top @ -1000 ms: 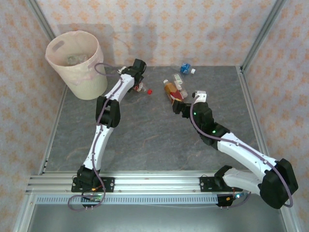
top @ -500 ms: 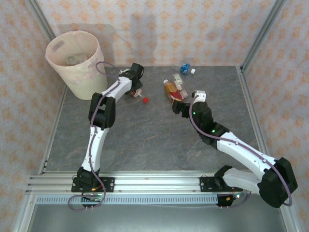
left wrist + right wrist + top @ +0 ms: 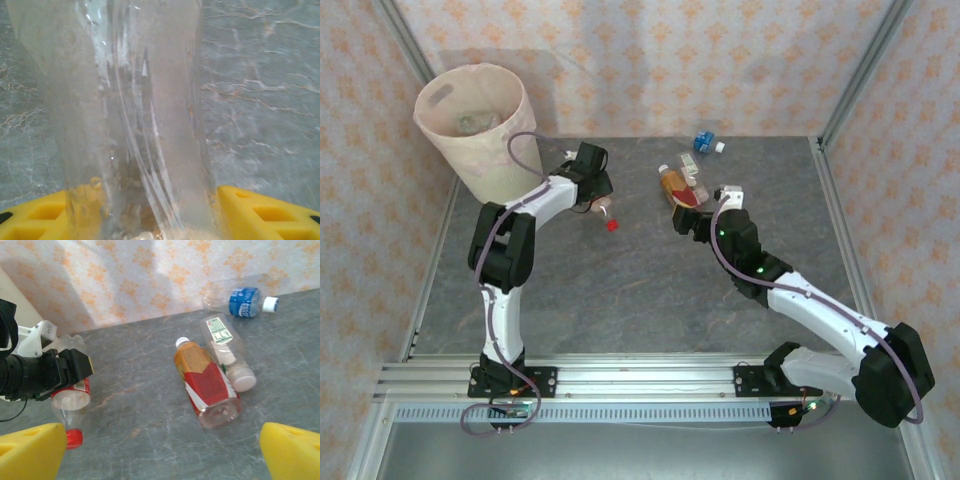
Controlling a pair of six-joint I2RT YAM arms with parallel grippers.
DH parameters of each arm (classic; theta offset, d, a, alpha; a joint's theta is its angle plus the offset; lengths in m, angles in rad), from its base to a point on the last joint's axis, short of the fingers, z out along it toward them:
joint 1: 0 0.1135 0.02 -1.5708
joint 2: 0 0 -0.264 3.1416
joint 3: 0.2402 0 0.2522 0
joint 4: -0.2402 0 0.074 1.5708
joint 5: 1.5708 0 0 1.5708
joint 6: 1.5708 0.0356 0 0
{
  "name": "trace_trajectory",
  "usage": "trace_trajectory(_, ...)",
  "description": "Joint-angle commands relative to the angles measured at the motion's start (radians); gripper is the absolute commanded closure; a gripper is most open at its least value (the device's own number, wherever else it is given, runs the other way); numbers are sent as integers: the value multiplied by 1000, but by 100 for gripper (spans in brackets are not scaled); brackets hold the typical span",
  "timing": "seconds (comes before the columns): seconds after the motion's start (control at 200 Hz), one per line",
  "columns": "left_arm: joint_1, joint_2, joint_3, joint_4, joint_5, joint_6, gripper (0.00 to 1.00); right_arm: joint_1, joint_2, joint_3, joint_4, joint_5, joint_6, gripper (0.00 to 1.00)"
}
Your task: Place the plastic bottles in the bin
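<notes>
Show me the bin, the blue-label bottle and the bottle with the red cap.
bin (image 3: 485,175), top view, on its outer wall.
blue-label bottle (image 3: 244,301), right wrist view, on its label.
red-capped bottle (image 3: 73,395), right wrist view, on its body by the red label.

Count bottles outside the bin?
4: red-capped bottle in the left claw; orange-labelled bottle and green-labelled bottle together mid-table; blue-labelled bottle at the back. More may be hidden.

Top external camera hangs high behind the arm bases, looking steeply down over the whole table. Left wrist camera faces the table, pressed close against 1 clear bottle. Right wrist camera looks low across toward the back wall; all 3 views share that bottle
</notes>
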Motion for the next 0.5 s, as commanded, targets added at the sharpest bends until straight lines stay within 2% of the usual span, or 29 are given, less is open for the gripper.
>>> trace_trajectory(0.0,-4,-100,-68,99,57,65,45,-3,8,-4,103,-70,6,1)
trace_trajectory(0.26,-7,-332,-236,230,119,130,46,-3,24,-24,200,-179,17,1)
trace_trajectory(0.495,-7,-531,-288,309,126,270,48,-2,20,-29,214,-174,27,1)
